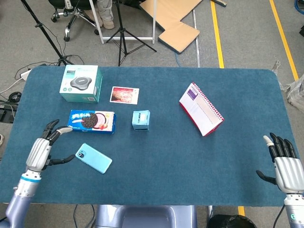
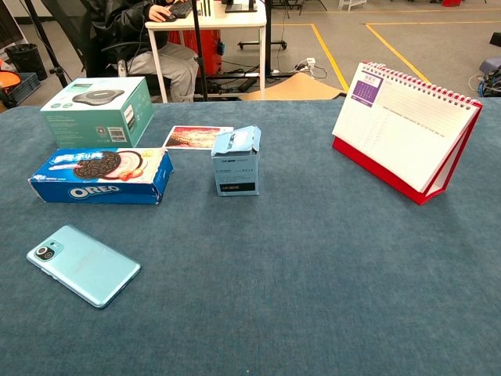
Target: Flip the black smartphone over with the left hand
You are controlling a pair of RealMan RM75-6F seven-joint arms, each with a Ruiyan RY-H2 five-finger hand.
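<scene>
Two hands show in the head view: the left hand [image 1: 40, 151], fingers spread and holding nothing, sits at nine o'clock of the smartphone [image 1: 94, 158], apart from it, which suggests a finished release, while the right hand [image 1: 283, 164] rests open at the desk's [image 1: 156, 161] far right edge. In the chest view neither hand appears; the smartphone [image 2: 84, 265] lies flat at seven o'clock of the Oreo box [image 2: 102, 176], pale-blue back and camera cluster up, so the flip looks done.

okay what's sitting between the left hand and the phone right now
Nothing. In the head view, only bare blue table cloth separates the open left hand from the smartphone, which lies flat, camera side up.
</scene>
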